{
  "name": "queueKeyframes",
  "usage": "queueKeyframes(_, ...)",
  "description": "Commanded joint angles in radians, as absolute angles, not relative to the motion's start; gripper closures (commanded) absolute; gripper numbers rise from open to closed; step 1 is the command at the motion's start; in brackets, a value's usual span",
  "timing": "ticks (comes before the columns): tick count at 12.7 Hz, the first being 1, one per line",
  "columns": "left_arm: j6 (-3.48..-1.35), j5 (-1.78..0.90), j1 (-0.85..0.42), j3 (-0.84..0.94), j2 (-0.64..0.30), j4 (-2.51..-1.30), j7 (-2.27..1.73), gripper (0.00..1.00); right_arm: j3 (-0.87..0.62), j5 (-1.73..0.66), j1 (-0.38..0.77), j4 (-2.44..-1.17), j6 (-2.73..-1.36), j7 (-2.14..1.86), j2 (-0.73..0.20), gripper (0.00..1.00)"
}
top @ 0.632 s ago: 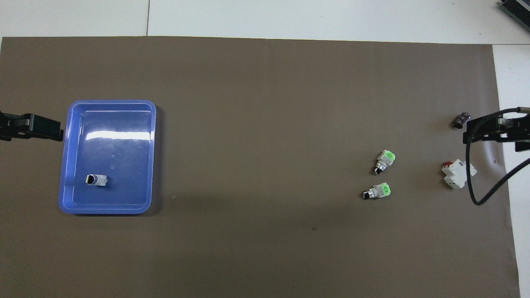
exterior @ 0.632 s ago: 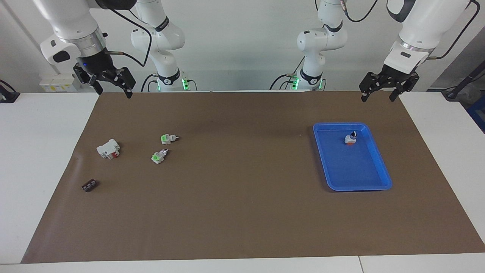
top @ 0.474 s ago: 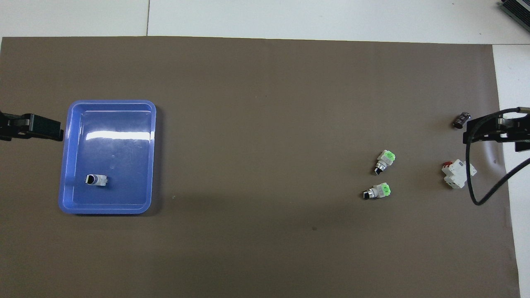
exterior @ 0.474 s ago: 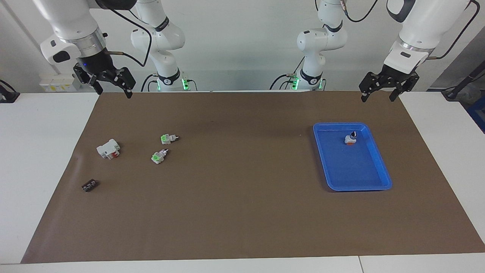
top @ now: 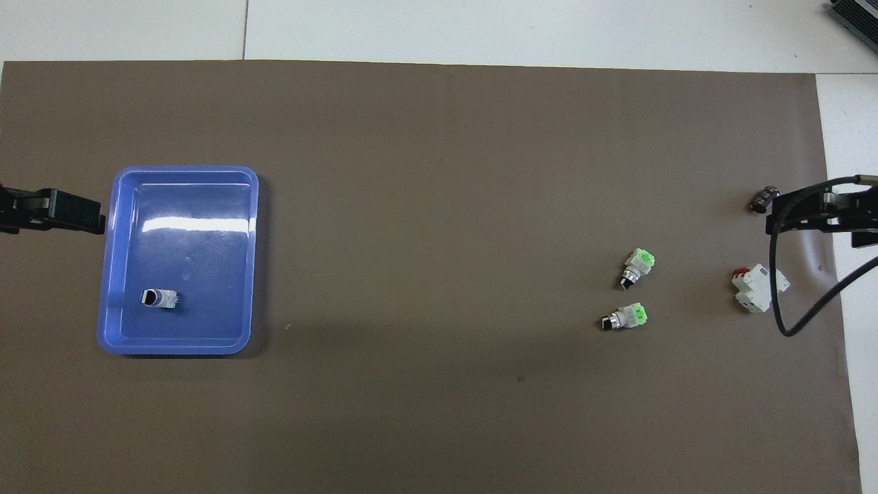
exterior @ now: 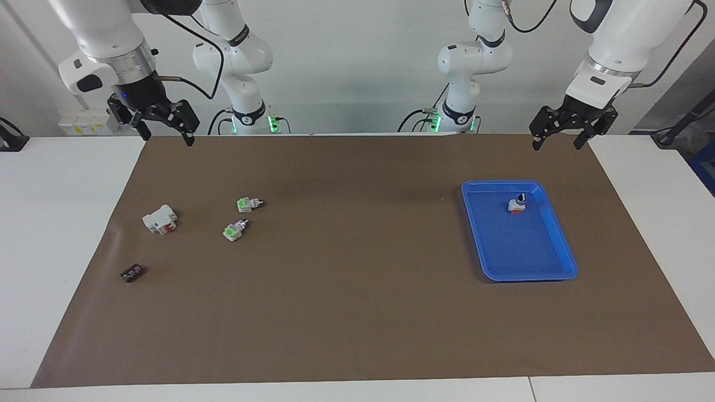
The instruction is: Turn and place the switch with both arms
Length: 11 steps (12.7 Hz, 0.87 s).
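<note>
The switch (exterior: 234, 230) (top: 638, 266) lies on the brown mat (exterior: 357, 312), at 7 o'clock from its twin (exterior: 248, 204) in the facing view, open mat all around. Right gripper (exterior: 162, 124) and left gripper (exterior: 565, 133) hang over the mat's side edges, jaws wide, empty. A blue tray (exterior: 558, 231) sits by the left arm's end.

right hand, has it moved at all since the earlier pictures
Yes, slightly. In the overhead view the right hand has shifted farther from the robots, still right beside the small dark part on the mat.
</note>
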<state>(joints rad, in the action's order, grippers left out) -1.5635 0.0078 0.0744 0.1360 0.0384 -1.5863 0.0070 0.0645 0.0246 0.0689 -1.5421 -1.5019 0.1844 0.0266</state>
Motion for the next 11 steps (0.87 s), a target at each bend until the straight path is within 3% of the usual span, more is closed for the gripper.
queueKeyframes(1, -1.571, 0.018, 0.083, 0.14, 0.064, -1.615, 0.023, 0.0, 0.066, 0.02, 0.049, -1.662, -1.619, 0.199, 0.067, 0.0)
queueKeyframes(4, -1.571, 0.018, 0.083, 0.14, 0.064, -1.615, 0.023, 0.0, 0.063, 0.018, 0.064, -1.829, -1.855, 0.206, 0.072, 0.0)
queueKeyframes(11, -1.571, 0.018, 0.083, 0.14, 0.064, -1.615, 0.023, 0.0, 0.063, 0.017, 0.1, -2.137, -2.27, 0.588, -0.063, 0.0)
